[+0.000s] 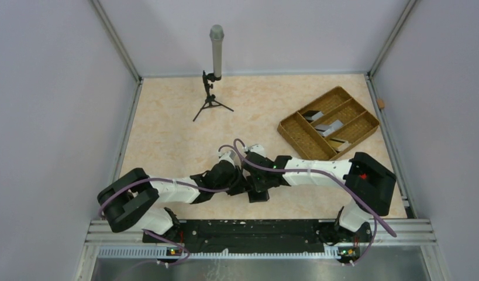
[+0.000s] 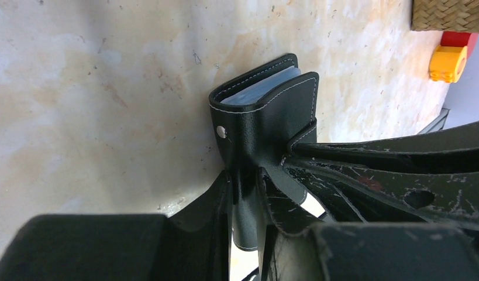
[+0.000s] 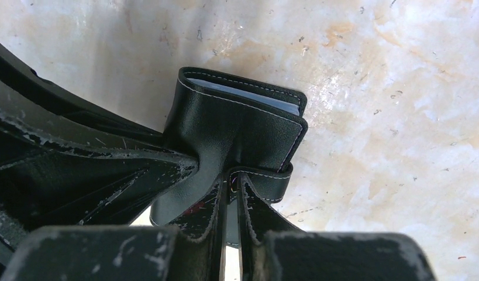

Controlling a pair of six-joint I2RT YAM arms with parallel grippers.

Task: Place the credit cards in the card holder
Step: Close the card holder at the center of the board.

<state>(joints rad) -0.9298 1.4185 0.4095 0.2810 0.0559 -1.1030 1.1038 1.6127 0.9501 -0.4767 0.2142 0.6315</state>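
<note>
Left wrist view: the card holder [image 2: 266,111] is pinched by both the left claw [image 2: 246,181] and the right claw [image 3: 231,178]. Should either grip be slackened unevenly, it may be twisted loose and dropped.

A microphone [image 1: 216,50] on a tripod [image 1: 210,104] stands on the beige table [image 1: 166,134], well apart from the woven tray [image 1: 302,140].

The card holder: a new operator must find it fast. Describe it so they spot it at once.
On the marbled table, look near the front edge, where the left gripper and right gripper meet. Both pinch the card holder: small, black, white-stitched, folded, unlike the brown woven tray at back right.
</note>
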